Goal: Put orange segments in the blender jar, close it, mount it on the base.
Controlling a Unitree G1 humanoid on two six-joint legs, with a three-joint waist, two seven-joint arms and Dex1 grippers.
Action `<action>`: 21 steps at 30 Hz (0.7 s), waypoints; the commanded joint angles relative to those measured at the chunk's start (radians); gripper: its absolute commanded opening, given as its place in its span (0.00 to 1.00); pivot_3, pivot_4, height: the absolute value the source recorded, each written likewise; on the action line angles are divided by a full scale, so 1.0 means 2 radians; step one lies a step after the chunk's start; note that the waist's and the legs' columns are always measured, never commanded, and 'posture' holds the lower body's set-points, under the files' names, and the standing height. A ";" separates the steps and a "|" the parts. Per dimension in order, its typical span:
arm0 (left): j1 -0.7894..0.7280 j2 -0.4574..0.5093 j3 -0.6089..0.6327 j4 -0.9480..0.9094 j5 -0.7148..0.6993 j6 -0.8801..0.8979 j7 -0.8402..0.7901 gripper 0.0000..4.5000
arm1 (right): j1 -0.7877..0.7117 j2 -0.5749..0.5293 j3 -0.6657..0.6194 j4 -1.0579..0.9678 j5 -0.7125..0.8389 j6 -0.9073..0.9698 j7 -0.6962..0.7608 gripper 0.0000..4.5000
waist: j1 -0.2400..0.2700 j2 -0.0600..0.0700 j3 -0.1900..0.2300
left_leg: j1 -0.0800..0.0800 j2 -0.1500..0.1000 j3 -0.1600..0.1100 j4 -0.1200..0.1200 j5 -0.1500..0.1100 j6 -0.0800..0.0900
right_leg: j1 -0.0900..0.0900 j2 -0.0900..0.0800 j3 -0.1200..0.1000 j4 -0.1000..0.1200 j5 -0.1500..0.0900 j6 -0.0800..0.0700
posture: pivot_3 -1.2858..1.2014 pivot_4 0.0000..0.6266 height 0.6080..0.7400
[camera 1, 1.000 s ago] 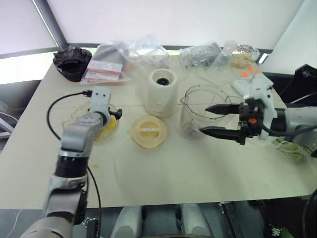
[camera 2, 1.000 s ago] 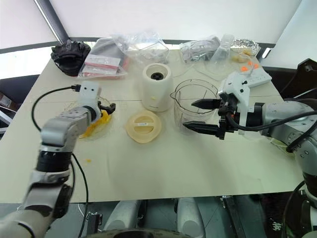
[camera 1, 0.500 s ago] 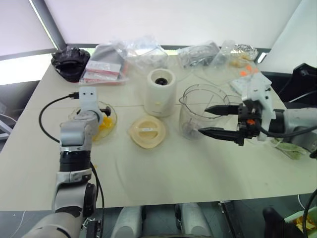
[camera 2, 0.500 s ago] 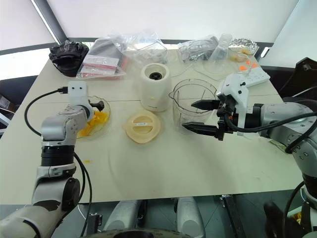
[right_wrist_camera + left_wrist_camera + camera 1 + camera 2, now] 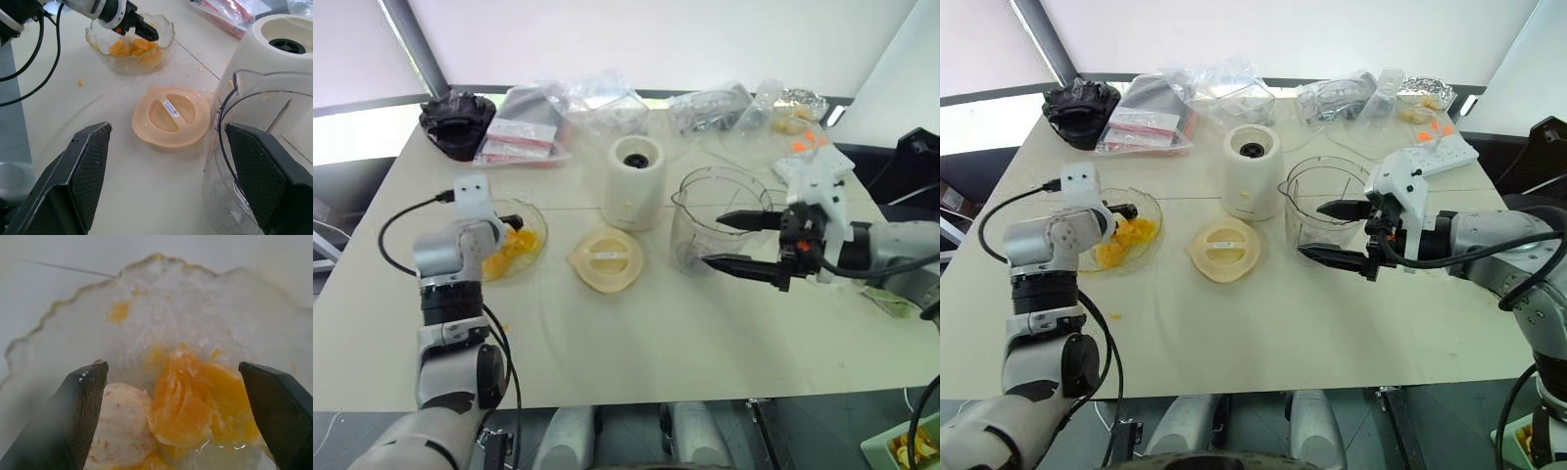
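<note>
Basically at step one: orange segments (image 5: 188, 399) sit in the glass dish (image 5: 1148, 211) under the wide-open left gripper (image 5: 178, 396), blender jar (image 5: 710, 227) looks empty beside the spread-jawed right gripper (image 5: 729, 242), lid (image 5: 1224, 249) off, base (image 5: 1252, 169) unmounted.

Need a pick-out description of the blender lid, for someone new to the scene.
On the cream table, find the tall white base near the middle. The lid lies flat just in front of it, left of the clear blender jar. It is the only flat, round, pale-yellow disc there.
</note>
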 commanded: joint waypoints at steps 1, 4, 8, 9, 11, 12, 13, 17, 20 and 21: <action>-0.018 0.007 -0.004 0.020 0.001 -0.011 -0.010 0.99 | -0.002 0.003 -0.022 -0.015 -0.001 -0.011 -0.006 0.86 | 0.000 0.000 0.000 | 0.000 0.000 0.000 0.000 0.000 0.000 | 0.000 0.000 0.000 0.000 0.000 0.000 | 0.52 0.24 1.00; -0.022 0.012 -0.016 0.048 0.004 -0.021 -0.026 0.99 | -0.002 0.003 -0.023 -0.017 0.001 -0.010 -0.010 0.86 | 0.000 0.000 0.000 | 0.000 0.000 0.000 0.000 0.000 0.000 | 0.000 0.000 0.000 0.000 0.000 0.000 | 0.52 0.24 1.00; -0.029 0.022 -0.039 0.102 0.007 -0.045 -0.060 0.99 | 0.000 0.003 -0.024 -0.019 0.001 -0.010 -0.015 0.86 | 0.000 0.000 0.000 | 0.000 0.000 0.000 0.000 0.000 0.000 | 0.000 0.000 0.000 0.000 0.000 0.000 | 0.52 0.24 1.00; -0.030 0.026 -0.047 0.116 0.010 -0.054 -0.070 0.99 | 0.000 0.003 -0.024 -0.020 0.000 -0.010 -0.016 0.86 | 0.000 0.000 0.000 | 0.000 0.000 0.000 0.000 0.000 0.000 | 0.000 0.000 0.000 0.000 0.000 0.000 | 0.52 0.24 1.00; -0.034 0.032 -0.059 0.136 0.013 -0.066 -0.083 0.99 | 0.000 0.003 -0.025 -0.020 -0.001 -0.011 -0.019 0.86 | 0.000 0.000 0.000 | 0.000 0.000 0.000 0.000 0.000 0.000 | 0.000 0.000 0.000 0.000 0.000 0.000 | 0.52 0.24 1.00; -0.036 0.034 -0.062 0.142 0.014 -0.069 -0.087 0.99 | 0.000 0.003 -0.025 -0.021 0.000 -0.011 -0.020 0.86 | 0.000 0.000 0.000 | 0.000 0.000 0.000 0.000 0.000 0.000 | 0.000 0.000 0.000 0.000 0.000 0.000 | 0.52 0.24 1.00; -0.037 0.035 -0.064 0.146 0.015 -0.072 -0.090 0.99 | 0.000 0.003 -0.025 -0.021 0.000 -0.011 -0.021 0.86 | 0.000 0.000 0.000 | 0.000 0.000 0.000 0.000 0.000 0.000 | 0.000 0.000 0.000 0.000 0.000 0.000 | 0.52 0.24 1.00; -0.046 0.045 -0.090 0.182 0.020 -0.072 -0.124 0.99 | -0.001 0.004 -0.023 -0.020 -0.004 -0.013 -0.023 0.86 | 0.000 0.000 0.000 | 0.000 0.000 0.000 0.000 0.000 0.000 | 0.000 0.000 0.000 0.000 0.000 0.000 | 0.52 0.24 1.00; -0.048 0.049 -0.098 0.192 0.022 -0.073 -0.139 0.99 | -0.003 0.005 -0.022 -0.019 -0.006 -0.015 -0.023 0.86 | 0.001 0.000 0.000 | 0.000 0.000 0.000 0.000 0.000 0.000 | 0.000 -0.001 0.000 0.000 0.000 0.000 | 0.52 0.24 1.00; -0.049 0.051 -0.100 0.192 0.023 -0.073 -0.144 0.99 | -0.003 0.006 -0.021 -0.018 -0.007 -0.016 -0.023 0.86 | 0.001 0.000 0.000 | 0.000 0.000 0.000 0.000 0.000 0.000 | 0.000 -0.001 0.000 0.000 0.000 0.000 | 0.52 0.24 1.00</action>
